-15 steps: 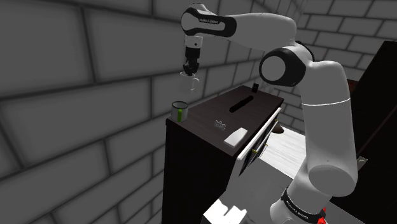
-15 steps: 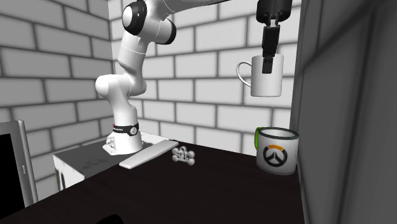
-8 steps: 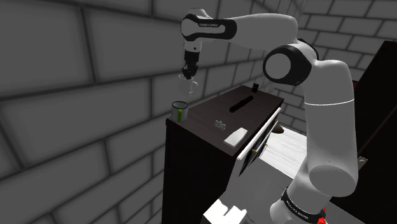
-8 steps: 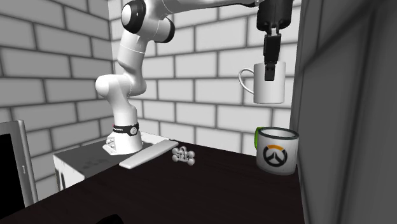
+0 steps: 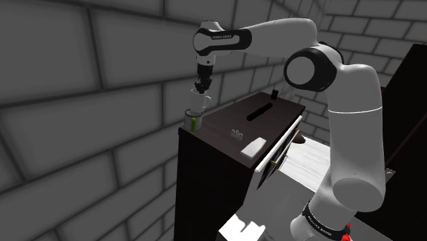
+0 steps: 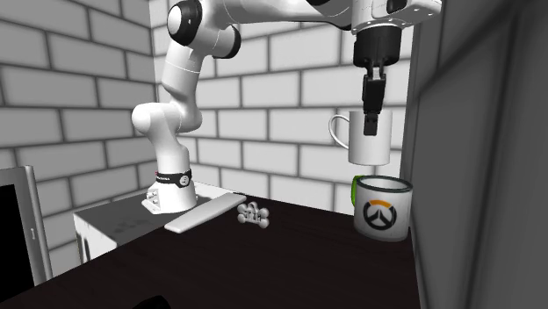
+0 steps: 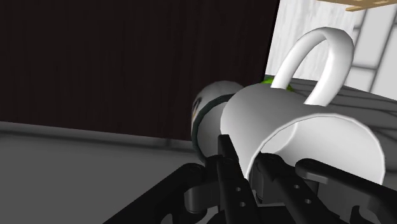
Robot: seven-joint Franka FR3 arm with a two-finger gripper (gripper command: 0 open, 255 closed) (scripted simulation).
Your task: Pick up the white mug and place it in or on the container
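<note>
Overhead, one white mug (image 6: 370, 149) in the claw (image 6: 370, 125), one logo mug (image 6: 383, 211) below.

Grey brick walls (image 5: 82, 116) are seen all round. A dark cabinet (image 5: 220, 122) is set near the shoulder view's centre; at its 3 o'clock, possibly an open drawer (image 5: 279, 152).

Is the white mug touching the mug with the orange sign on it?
Apart. In the second exterior view the white mug hangs above the orange-sign mug, a strip of wall showing between them.
</note>
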